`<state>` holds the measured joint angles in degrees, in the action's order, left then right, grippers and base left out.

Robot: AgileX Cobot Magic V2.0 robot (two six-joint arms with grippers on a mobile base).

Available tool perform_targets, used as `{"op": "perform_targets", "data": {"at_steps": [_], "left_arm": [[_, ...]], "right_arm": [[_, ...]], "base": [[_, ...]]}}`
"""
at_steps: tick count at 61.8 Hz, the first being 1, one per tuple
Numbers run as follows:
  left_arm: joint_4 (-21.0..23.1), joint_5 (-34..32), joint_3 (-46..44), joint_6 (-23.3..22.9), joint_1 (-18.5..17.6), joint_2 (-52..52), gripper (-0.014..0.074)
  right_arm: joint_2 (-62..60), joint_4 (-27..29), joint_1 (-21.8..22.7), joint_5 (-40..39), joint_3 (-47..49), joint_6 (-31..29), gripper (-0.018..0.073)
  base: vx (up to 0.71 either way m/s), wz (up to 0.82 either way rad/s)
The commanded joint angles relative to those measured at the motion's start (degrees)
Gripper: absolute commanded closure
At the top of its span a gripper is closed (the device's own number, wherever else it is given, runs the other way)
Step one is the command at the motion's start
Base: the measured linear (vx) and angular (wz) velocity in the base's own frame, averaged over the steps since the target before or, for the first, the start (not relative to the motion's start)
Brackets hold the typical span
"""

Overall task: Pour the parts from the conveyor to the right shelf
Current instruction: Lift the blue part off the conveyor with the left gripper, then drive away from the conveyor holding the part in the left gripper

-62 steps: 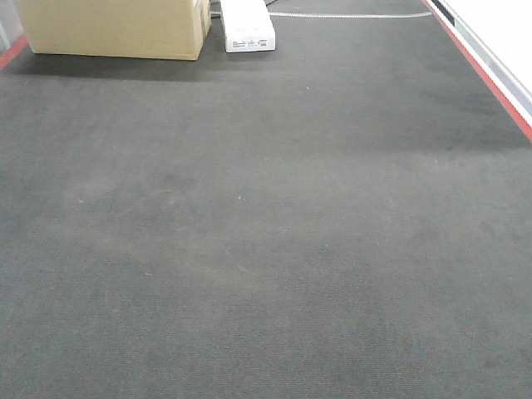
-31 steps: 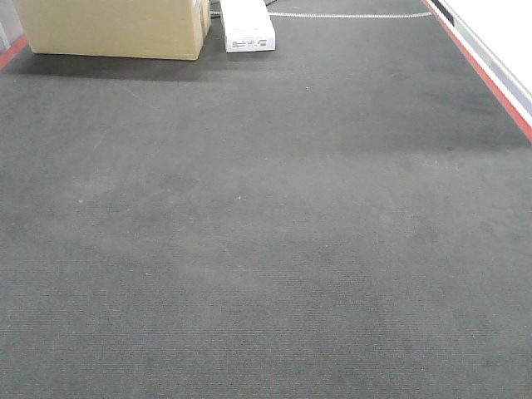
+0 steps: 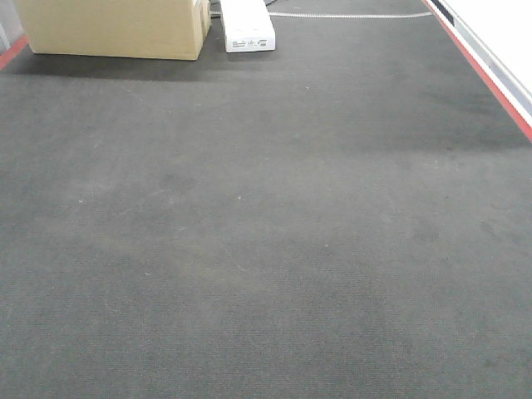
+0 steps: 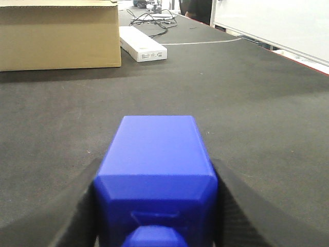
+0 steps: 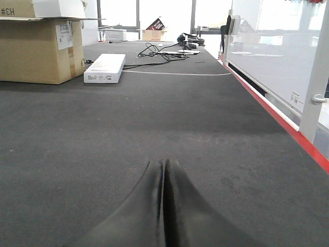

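In the left wrist view a royal-blue boxy part (image 4: 157, 154) fills the space between my dark fingers (image 4: 77, 216), well above the dark grey conveyor (image 4: 257, 103). My left gripper (image 4: 157, 172) is shut on this part, pressing it from both sides; a small blue knob shows at its near end. My right gripper (image 5: 164, 163) is shut with nothing in it, its fingertips pressed together well above the conveyor (image 5: 77, 144). Neither gripper shows in the front view, only the bare belt (image 3: 266, 249). The right shelf is out of view.
A cardboard box (image 3: 116, 29) and a flat white box (image 3: 247, 25) sit at the far end of the belt. A red strip (image 3: 490, 83) runs along the right edge, beside a pale panel (image 5: 272, 56). Cables (image 5: 164, 51) lie further back.
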<state>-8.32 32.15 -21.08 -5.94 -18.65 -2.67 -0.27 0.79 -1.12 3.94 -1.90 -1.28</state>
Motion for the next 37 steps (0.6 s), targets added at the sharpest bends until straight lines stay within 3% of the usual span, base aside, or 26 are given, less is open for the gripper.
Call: {"op": "perform_targets", "data": {"at_steps": [1,37], "left_arm": [[0.0,-4.7,-1.5,0.0,-0.4,-0.9,0.0603],[0.0,-4.7,-1.5,0.0,-0.4,-0.9,0.0603]], "right_arm": [[0.9,-0.2,0.2,-4.3,-0.9,-0.1,0.0568],[0.9,-0.2,0.2,-4.3,-0.9,-0.1,0.0568]], "base": [[0.00,0.00],[-0.09,0.02]]}}
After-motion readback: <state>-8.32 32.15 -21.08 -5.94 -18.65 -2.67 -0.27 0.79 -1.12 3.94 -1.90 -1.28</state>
